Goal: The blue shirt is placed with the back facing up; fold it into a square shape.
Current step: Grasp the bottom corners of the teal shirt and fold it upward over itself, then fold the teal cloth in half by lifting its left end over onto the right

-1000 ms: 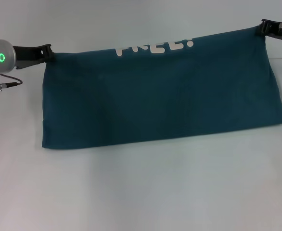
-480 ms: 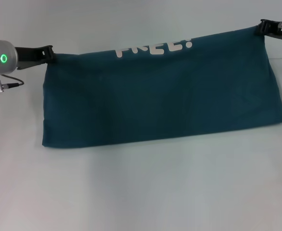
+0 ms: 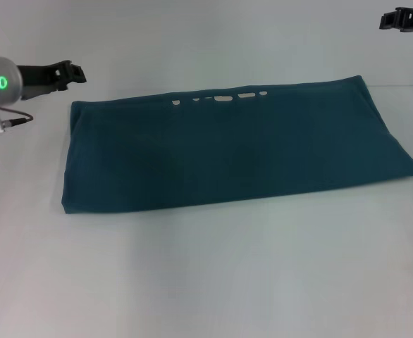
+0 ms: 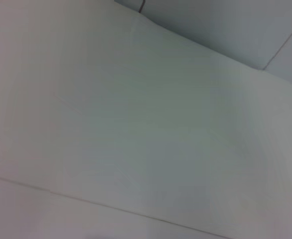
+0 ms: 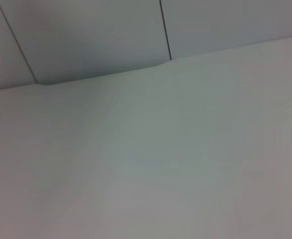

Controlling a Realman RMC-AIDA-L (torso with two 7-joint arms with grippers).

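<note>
**Folded shirt lies flat as both arms stand clear**

The blue shirt (image 3: 235,151) lies across the middle of the frame in the head view, folded into a long band on the white worktop (image 3: 206,282), with a thin line of white lettering (image 3: 220,98) peeping out along its far edge. The left gripper (image 3: 72,70) hangs at the upper left of the frame, just off the band's far left corner and apart from the cloth; the right gripper (image 3: 391,20) sits in the upper right corner, well apart from the shirt. Neither holds anything, though how wide either set of jaws stands cannot be told from these views. Both wrist cameras show only bare worktop and wall panels.

The band is far longer than it is deep, so a square probably calls for at least one more fold across its length. The risk lies there: a pinch that catches only the top layer at a corner could peel the fold open, and uneven lifting by the two arms could skew the edges, leaving the lettering exposed and the final shape lopsided
</note>
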